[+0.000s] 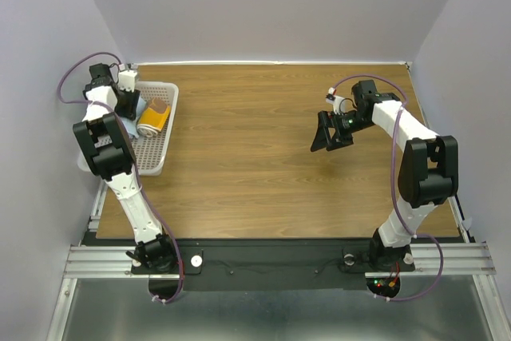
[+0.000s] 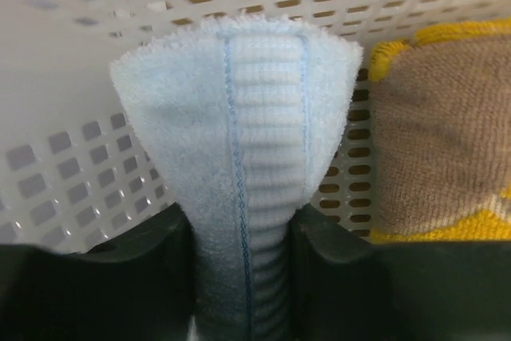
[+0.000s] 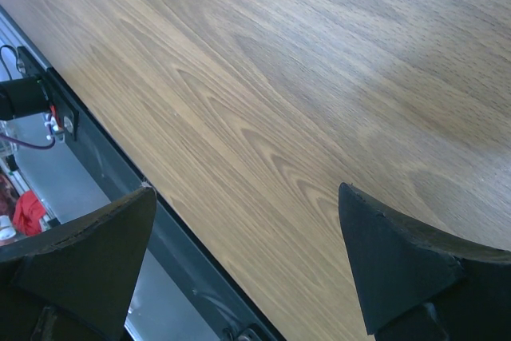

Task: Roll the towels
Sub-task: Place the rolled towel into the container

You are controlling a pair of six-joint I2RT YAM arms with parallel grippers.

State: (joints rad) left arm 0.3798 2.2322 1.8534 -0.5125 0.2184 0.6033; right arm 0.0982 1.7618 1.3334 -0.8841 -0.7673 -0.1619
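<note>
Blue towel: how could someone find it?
Find the white holey basket on the left of the table. Inside, the left pincer pinches the blue towel. The other towel is yellow and brown; this one is plain pale blue.

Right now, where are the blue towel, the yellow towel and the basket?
blue towel [image 2: 263,157], left wrist view, ribbed middle band.
yellow towel [image 2: 439,133], left wrist view, brown printed patch.
basket [image 2: 72,53], left wrist view, bare perforated wall.
</note>
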